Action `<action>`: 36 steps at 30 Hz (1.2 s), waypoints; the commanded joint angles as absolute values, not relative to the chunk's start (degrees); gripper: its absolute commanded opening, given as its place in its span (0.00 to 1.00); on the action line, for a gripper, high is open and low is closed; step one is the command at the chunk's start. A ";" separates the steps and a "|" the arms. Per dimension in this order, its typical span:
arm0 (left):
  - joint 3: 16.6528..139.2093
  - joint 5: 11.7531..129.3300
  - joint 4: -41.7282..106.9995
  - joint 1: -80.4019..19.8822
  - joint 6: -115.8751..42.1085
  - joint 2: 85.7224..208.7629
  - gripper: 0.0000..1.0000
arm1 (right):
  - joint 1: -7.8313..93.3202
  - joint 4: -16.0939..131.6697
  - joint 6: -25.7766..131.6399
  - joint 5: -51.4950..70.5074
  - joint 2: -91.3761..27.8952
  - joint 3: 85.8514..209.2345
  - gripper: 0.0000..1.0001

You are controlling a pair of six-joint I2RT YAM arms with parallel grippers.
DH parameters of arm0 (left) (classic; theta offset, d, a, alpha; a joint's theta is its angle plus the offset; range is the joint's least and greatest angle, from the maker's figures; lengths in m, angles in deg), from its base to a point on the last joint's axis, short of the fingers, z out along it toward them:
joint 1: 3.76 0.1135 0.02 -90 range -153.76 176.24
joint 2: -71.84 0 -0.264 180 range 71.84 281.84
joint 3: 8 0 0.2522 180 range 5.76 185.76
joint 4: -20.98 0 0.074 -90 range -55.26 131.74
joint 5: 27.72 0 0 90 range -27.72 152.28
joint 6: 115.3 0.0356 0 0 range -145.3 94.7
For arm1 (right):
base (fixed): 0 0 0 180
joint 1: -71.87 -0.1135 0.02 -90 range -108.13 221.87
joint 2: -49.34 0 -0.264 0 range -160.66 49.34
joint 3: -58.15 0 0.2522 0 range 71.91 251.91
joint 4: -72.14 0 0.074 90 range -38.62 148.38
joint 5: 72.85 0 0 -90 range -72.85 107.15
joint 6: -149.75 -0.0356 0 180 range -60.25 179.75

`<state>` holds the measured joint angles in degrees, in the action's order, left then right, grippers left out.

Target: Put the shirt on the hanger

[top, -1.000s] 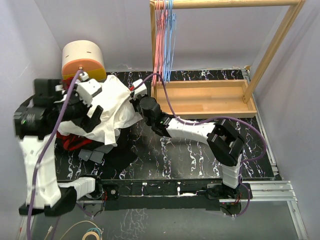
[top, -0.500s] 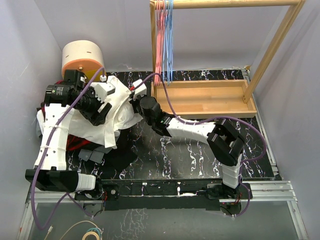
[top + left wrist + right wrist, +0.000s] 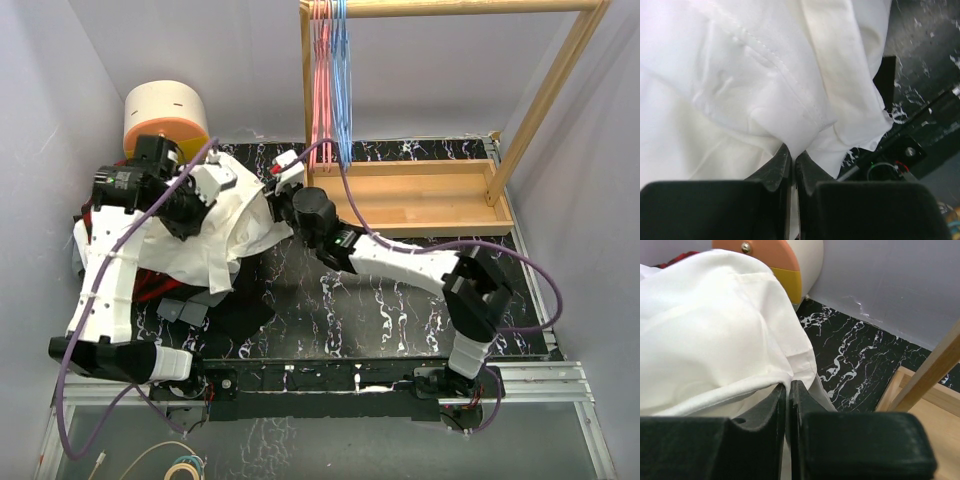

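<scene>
The left claw (image 3: 792,157) is closed on a stitched fold of the shirt (image 3: 765,75), with thin white cloth pinched between its fingers. The right claw (image 3: 787,386) is closed in the same way on a free edge of the same cloth. The shirt is thus held bunched between the two claws, and the rest is draped below them onto the counter (image 3: 330,300), partly over a red-and-black garment (image 3: 150,282).

The hanger (image 3: 343,90) is found beyond the right claw and a little to its right. It hangs from a wooden rail (image 3: 450,8) well above claw height. Its long axis is hung straight down and it is seen almost edge-on. The right arm is judged much the nearer to it, and the left claw lies well apart on the far side of the shirt.

Pink-red hangers (image 3: 320,90) are hung just beside the light-blue one, on the side facing the right claw. The upright post (image 3: 305,120) of the rack stands between that claw and them, so a reach is likely to be crowded. A cream-and-orange drum (image 3: 165,110) stands just behind the left claw.
</scene>
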<state>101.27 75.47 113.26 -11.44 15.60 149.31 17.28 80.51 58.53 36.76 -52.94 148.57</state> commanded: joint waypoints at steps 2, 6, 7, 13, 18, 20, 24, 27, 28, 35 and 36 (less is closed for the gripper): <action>124.51 77.27 114.61 -11.67 12.90 147.69 0.00 | 16.73 79.49 56.86 28.96 -41.28 148.92 0.08; 139.43 79.29 112.94 -11.66 10.90 148.10 0.00 | 15.42 78.74 56.25 24.19 -34.50 150.34 0.08; 140.45 79.28 110.99 -11.67 10.29 147.40 0.00 | 15.32 78.41 56.08 23.61 -33.48 151.22 0.08; 145.77 81.92 100.15 -11.67 4.01 144.84 0.00 | 15.18 76.15 60.39 24.11 -31.02 162.70 0.08; 156.79 86.33 93.23 -11.58 -1.26 148.19 0.00 | 15.18 72.75 67.76 26.73 -32.76 175.35 0.08; 160.26 87.70 90.55 -11.58 -3.09 149.82 0.00 | 15.18 72.04 69.98 28.05 -33.20 178.91 0.08; 164.65 91.92 85.51 -11.53 -7.29 153.50 0.00 | 15.23 71.65 73.15 28.60 -32.89 183.55 0.08; 168.68 96.50 81.04 -11.58 -12.15 156.41 0.00 | 15.18 71.24 74.68 28.58 -32.66 186.85 0.08; 169.78 97.77 79.24 -11.58 -14.28 157.82 0.00 | 15.18 71.27 75.21 28.57 -32.66 187.86 0.08; 177.80 99.66 68.50 -11.43 -23.52 164.02 0.00 | 15.18 72.55 75.72 26.78 -33.15 193.91 0.08; 178.26 99.98 67.74 -11.38 -24.03 164.58 0.00 | 15.23 72.28 75.74 26.53 -33.51 195.16 0.08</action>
